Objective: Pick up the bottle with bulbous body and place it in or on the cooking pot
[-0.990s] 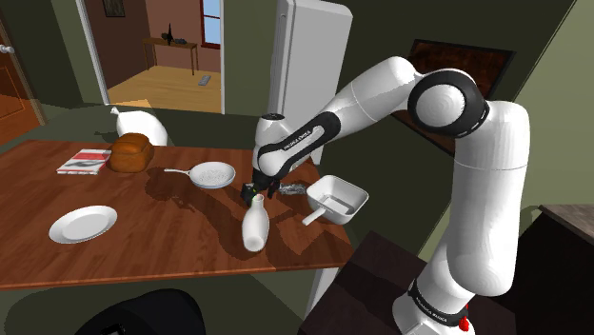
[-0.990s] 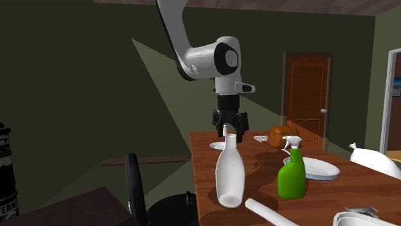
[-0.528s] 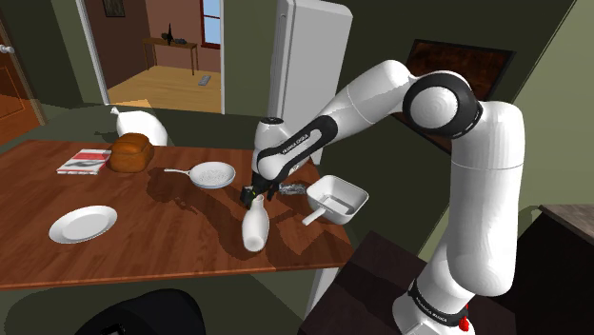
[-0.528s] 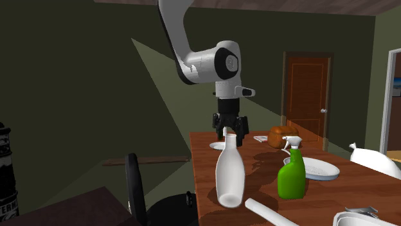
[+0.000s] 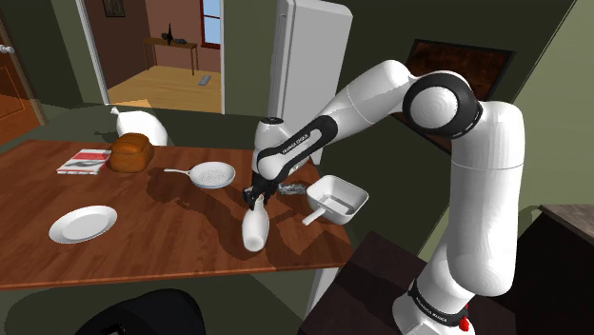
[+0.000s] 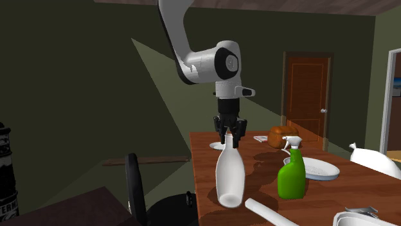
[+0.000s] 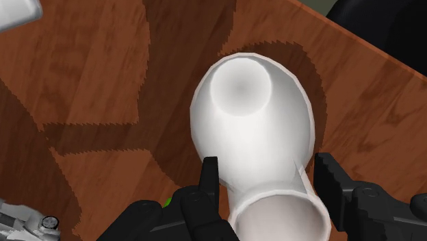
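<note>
A white bottle point(image 5: 253, 228) with a bulbous body and a narrow neck stands upright on the wooden table point(image 5: 143, 247), near its front edge. My black gripper point(image 5: 253, 199) points straight down over it and is shut on the top of the neck. In the second exterior view the fingers point(image 6: 223, 133) clasp the neck of the bottle point(image 6: 230, 176). In the wrist view the bottle point(image 7: 253, 130) sits between both fingers of the gripper point(image 7: 267, 181). A white square-sided pot point(image 5: 338, 198) with a long handle stands just beyond the bottle, towards the shoulder view's right.
A green spray bottle point(image 6: 292, 176) stands close beside the white bottle. A white frying pan point(image 5: 211, 175), a white plate point(image 5: 83, 224), a loaf of bread point(image 5: 130, 152) and a book point(image 5: 84, 162) lie further along the table. A black round object point(image 5: 143, 314) sits below the table's front edge.
The gripper came down a little onto the bottle's neck and its fingers went from open to shut around it. The bottle has not moved.
</note>
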Robot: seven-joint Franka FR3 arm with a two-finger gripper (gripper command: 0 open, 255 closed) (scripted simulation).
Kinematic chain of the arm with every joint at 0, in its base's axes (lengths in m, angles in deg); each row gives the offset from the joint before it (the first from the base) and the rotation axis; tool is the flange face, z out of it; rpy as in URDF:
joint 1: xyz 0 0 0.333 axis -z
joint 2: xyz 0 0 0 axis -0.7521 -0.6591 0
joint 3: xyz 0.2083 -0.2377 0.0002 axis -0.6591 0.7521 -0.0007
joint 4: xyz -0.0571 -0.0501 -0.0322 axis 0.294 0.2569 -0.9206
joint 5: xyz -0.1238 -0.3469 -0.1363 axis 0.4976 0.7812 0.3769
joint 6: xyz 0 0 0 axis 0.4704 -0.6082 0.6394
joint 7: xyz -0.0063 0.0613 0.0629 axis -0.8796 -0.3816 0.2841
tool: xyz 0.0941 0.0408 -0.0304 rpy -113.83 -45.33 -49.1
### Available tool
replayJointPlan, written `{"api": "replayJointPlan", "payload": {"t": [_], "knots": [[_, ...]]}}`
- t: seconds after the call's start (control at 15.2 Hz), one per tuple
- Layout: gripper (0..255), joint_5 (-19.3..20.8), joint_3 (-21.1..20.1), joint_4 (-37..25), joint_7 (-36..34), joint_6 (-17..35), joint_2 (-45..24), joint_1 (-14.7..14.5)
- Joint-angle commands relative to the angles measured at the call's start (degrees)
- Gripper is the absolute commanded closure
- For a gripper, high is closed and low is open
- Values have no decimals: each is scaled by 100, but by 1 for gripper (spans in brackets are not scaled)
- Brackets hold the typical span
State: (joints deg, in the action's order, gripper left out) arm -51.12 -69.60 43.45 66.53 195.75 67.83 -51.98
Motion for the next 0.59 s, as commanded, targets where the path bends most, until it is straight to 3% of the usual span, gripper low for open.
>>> {"api": "replayJointPlan", "payload": {"t": [0.0, 0.53], "knots": [[255, 0, 0, 0, 0, -1, -2, 0], [255, -22, -13, -34, 13, -313, 277, 8]]}}
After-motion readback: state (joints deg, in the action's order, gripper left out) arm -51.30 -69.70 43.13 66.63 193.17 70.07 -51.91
